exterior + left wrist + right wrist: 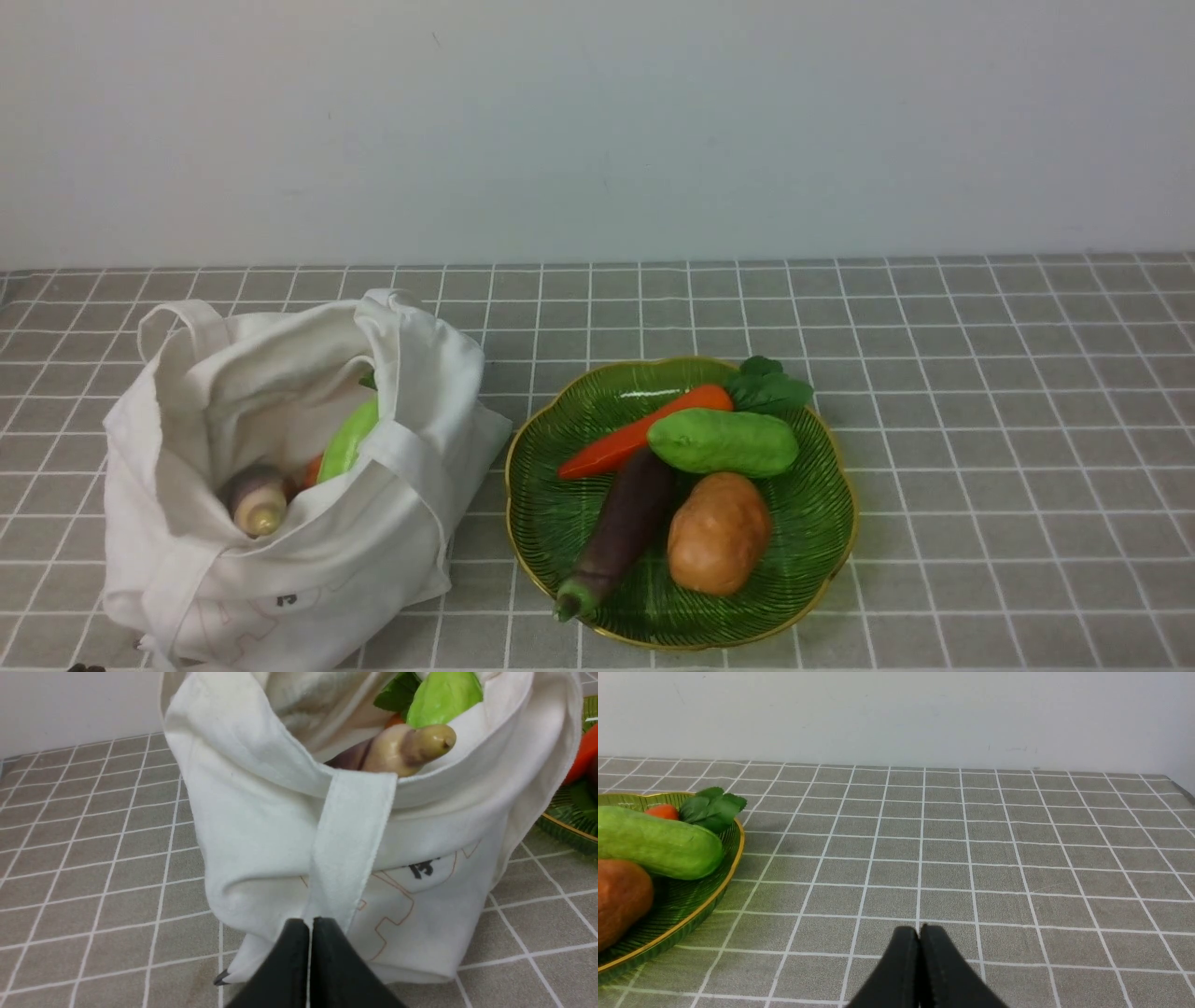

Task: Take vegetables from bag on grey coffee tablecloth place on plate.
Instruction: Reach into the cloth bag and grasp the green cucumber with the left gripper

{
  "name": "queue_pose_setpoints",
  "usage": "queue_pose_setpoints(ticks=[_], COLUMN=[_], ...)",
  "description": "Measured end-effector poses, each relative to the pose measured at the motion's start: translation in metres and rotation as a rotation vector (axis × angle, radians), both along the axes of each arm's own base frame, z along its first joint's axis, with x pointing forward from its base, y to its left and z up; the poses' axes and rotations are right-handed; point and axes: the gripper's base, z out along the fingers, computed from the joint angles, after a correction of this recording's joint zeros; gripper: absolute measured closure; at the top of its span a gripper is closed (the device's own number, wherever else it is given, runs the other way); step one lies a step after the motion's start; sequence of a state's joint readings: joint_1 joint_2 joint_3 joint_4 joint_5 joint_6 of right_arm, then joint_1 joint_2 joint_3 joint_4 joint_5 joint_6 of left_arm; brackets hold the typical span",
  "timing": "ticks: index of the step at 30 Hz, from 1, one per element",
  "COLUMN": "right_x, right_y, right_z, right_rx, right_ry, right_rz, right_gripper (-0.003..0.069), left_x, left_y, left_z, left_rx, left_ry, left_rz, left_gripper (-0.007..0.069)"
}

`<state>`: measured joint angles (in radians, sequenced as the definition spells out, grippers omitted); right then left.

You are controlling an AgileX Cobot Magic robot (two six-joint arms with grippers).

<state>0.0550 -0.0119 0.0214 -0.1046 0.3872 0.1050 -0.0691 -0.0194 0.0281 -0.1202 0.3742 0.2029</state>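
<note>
The white cloth bag (280,523) stands open at the left on the grey grid tablecloth (980,448). Inside it lie a pale green gourd (347,439), a purple-and-cream root (254,499) and a bit of orange. The green plate (822,523) beside it holds a carrot (644,431), a green cucumber (724,441), a dark purple piece (624,527) and a brown potato (719,532). My left gripper (310,924) is shut and empty, low in front of the bag (261,826). My right gripper (919,931) is shut and empty over bare cloth, right of the plate (714,896).
A pale wall runs along the back of the table. Neither arm shows in the front view. The bag's strap (348,849) hangs down its front, just ahead of my left gripper.
</note>
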Motion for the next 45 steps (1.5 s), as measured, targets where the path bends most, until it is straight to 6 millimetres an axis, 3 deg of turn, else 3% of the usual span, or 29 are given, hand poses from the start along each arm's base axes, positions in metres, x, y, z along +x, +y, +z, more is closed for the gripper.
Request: queue_pose_setpoints(ticks=[3, 6, 13, 14, 15, 19, 22, 24, 26, 27, 30, 31, 33, 34, 36, 37, 39, 45], right_x=[0.0, 0.0, 0.0, 0.0, 0.0, 0.0, 0.0, 0.0, 0.0, 0.0, 0.0, 0.0, 0.0, 0.0, 0.0, 0.0, 0.0, 0.0], right_y=[0.0, 0.0, 0.0, 0.0, 0.0, 0.0, 0.0, 0.0, 0.0, 0.0, 0.0, 0.0, 0.0, 0.0, 0.0, 0.0, 0.0, 0.0], right_z=[0.0, 0.0, 0.0, 0.0, 0.0, 0.0, 0.0, 0.0, 0.0, 0.0, 0.0, 0.0, 0.0, 0.0, 0.0, 0.0, 0.0, 0.0], right_rx=[0.0, 0.0, 0.0, 0.0, 0.0, 0.0, 0.0, 0.0, 0.0, 0.0, 0.0, 0.0, 0.0, 0.0, 0.0, 0.0, 0.0, 0.0], right_ry=[0.0, 0.0, 0.0, 0.0, 0.0, 0.0, 0.0, 0.0, -0.001, -0.001, -0.001, -0.001, -0.001, -0.001, -0.001, -0.001, -0.001, -0.001], right_rz=[0.0, 0.0, 0.0, 0.0, 0.0, 0.0, 0.0, 0.0, 0.0, 0.0, 0.0, 0.0, 0.0, 0.0, 0.0, 0.0, 0.0, 0.0], right_gripper=[0.0676, 0.0676, 0.0676, 0.0676, 0.0676, 0.0676, 0.0676, 0.0676, 0.0676, 0.0676, 0.0676, 0.0676, 0.0676, 0.0676, 0.0676, 0.0676, 0.0676, 0.0676], left_x=[0.001, 0.002, 0.004, 0.003, 0.003, -0.006, -0.009, -0.003, 0.015, 0.02, 0.068, 0.076, 0.106, 0.112, 0.147, 0.149, 0.18, 0.218], left_y=[0.001, 0.001, 0.003, 0.007, 0.008, 0.016, 0.009, 0.005, -0.006, -0.009, -0.025, -0.026, -0.032, -0.033, -0.037, -0.038, -0.041, -0.044], left_z=[0.002, 0.007, 0.031, 0.04, 0.041, 0.079, 0.126, 0.139, 0.165, 0.166, 0.177, 0.179, 0.173, 0.172, 0.165, 0.164, 0.154, 0.129], left_rx=[0.054, -0.009, -0.437, -0.565, -0.574, -0.791, -0.778, -0.737, -0.624, -0.602, -0.388, -0.359, -0.266, -0.253, -0.177, -0.173, -0.138, -0.11], left_ry=[-0.028, -0.074, -0.303, -0.398, -0.412, -0.607, -0.56, -0.489, -0.273, -0.21, 0.222, 0.274, 0.473, 0.502, 0.656, 0.665, 0.777, 0.912], left_rz=[0.0, 0.012, 0.085, 0.117, 0.121, 0.139, 0.071, 0.055, 0.01, -0.002, -0.082, -0.097, -0.148, -0.159, -0.223, -0.228, -0.27, -0.301], left_gripper=[0.0633, 0.0633, 0.0633, 0.0633, 0.0633, 0.0633, 0.0633, 0.0633, 0.0633, 0.0633, 0.0633, 0.0633, 0.0633, 0.0633, 0.0633, 0.0633, 0.0633, 0.0633])
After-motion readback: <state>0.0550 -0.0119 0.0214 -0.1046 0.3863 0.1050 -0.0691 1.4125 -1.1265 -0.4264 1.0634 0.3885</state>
